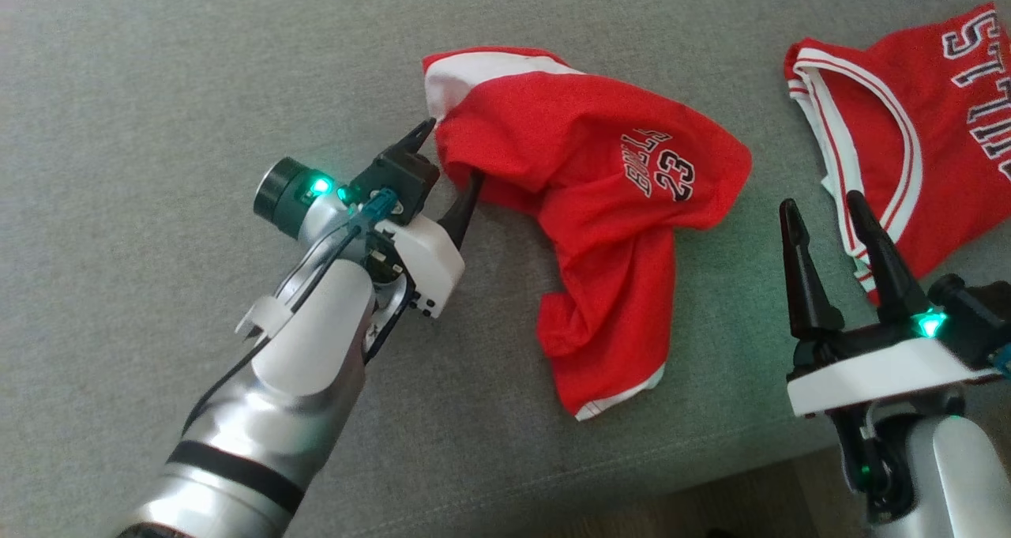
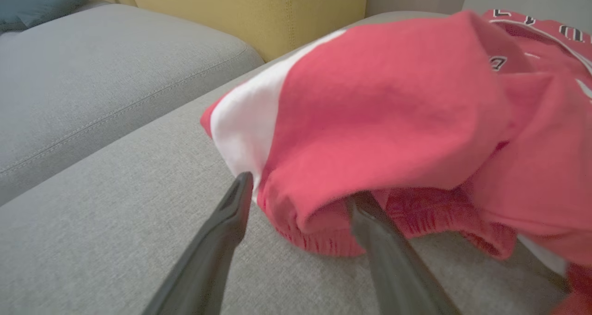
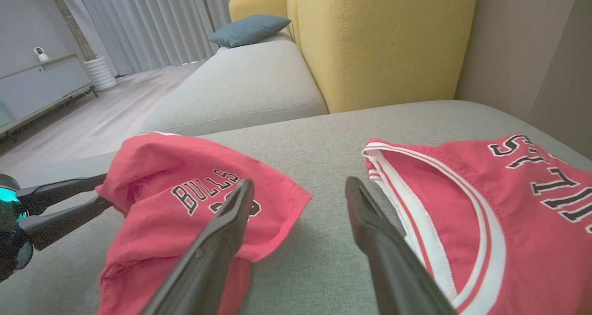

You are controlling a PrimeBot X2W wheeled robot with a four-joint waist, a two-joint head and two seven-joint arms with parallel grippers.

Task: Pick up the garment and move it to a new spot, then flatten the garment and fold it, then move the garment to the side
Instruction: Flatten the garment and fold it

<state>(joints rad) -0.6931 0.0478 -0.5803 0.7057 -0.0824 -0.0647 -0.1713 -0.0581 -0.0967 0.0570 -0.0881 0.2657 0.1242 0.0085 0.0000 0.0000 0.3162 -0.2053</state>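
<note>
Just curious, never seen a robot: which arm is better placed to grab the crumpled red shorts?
Left. The left tool sits open around the waistband edge of the shorts; the right tool hangs open over bare cushion, between shorts and jersey, touching neither.

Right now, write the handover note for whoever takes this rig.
Left gripper: open, its fingers straddling the waistband edge of the red shorts, not closed on it.
Right gripper: open, holding nothing, between the shorts and the red jersey.
Shorts lie crumpled on the grey cushion, with the jersey on the robot's right of them.
Done: nothing visibly finished.
Left: grasp, move, flatten, fold, set aside.
</note>
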